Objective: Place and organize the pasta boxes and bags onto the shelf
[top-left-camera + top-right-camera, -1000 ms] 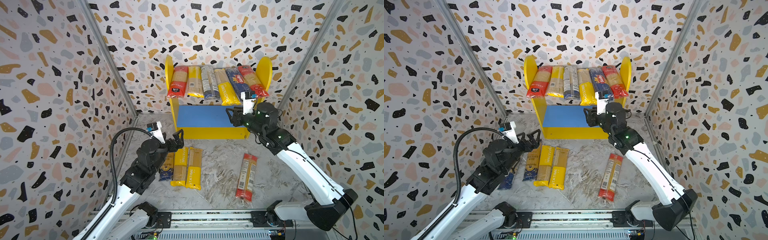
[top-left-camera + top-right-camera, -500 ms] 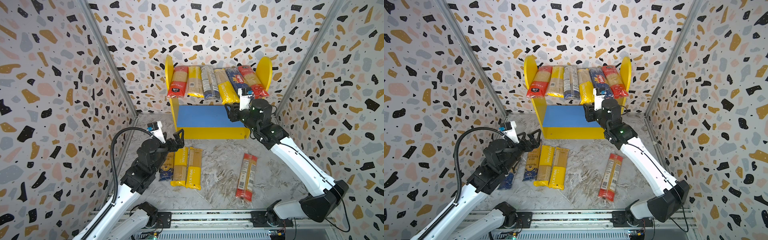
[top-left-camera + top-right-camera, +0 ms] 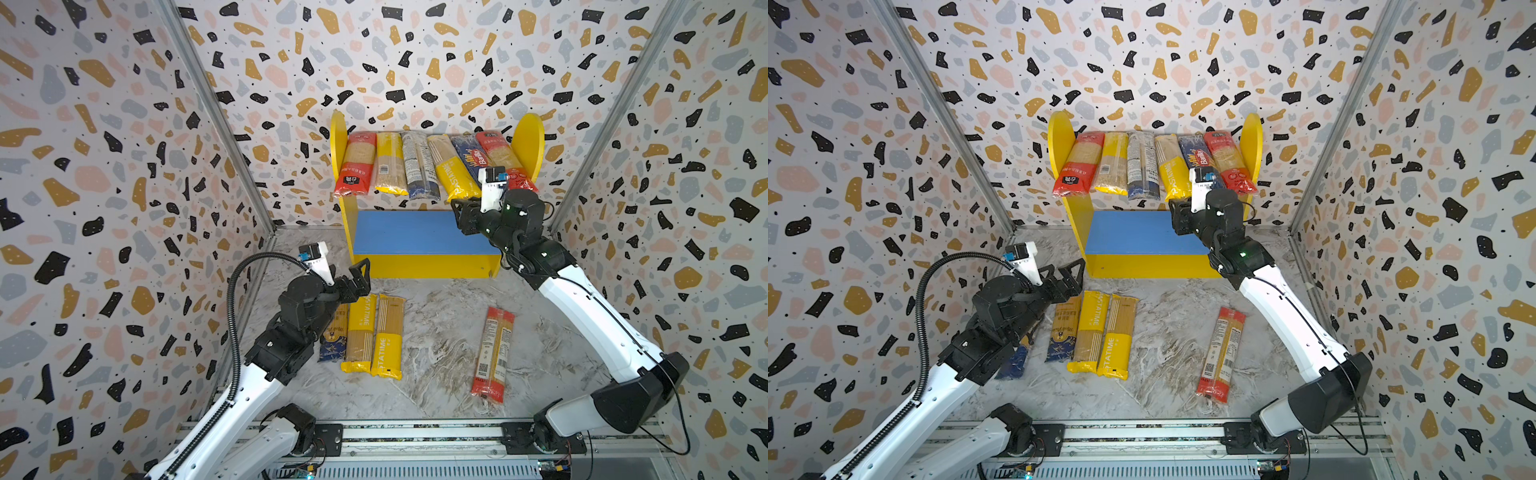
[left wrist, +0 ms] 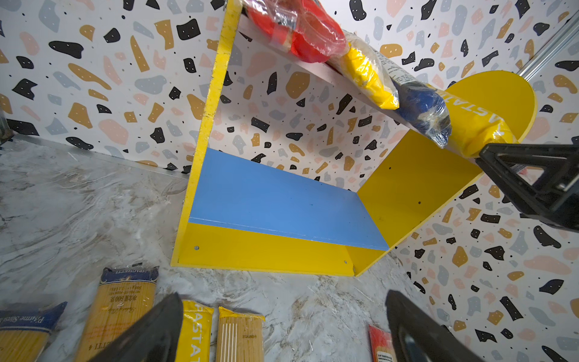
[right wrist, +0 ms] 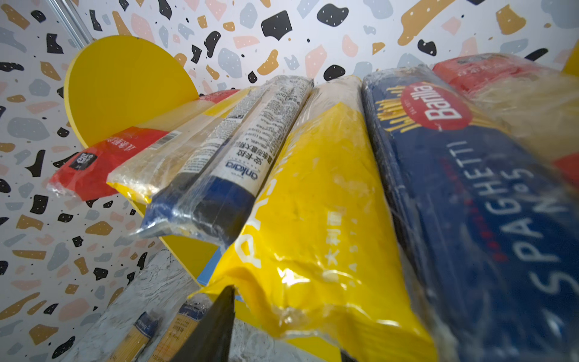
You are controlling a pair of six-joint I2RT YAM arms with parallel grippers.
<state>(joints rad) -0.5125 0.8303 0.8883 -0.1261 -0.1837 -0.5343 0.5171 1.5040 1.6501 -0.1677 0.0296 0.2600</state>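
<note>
The shelf [image 3: 528,141] stands against the back wall. Six packets lie side by side on its upper board, their near ends overhanging the front edge. From the left they are a red packet [image 3: 353,166], a gold packet [image 3: 390,166], an ankara packet [image 3: 417,166], a PASTATIME packet [image 3: 451,170], a Barilla packet [image 3: 468,154] and an end red packet [image 3: 505,158].

The right pincer [image 3: 462,214] sits at that front edge, just under the overhanging ends of the PASTATIME and Barilla packets and above the blue board [image 3: 415,232]. I cannot tell whether it grips anything. The right wrist view shows only one finger [image 5: 216,326], close beneath the PASTATIME packet's end.

The left pincer [image 3: 1064,274] hangs wide and empty near the shelf's left front corner, above the far ends of a row on the worktop [image 3: 440,316]. That row is a blue-gold packet [image 3: 334,338], a yellow packet [image 3: 360,332] and its yellow twin [image 3: 388,338], lying lengthwise and touching. A dark blue packet [image 3: 1014,359] lies partly under the left arm. A lone red packet [image 3: 492,353] lies well apart to the right.
</note>
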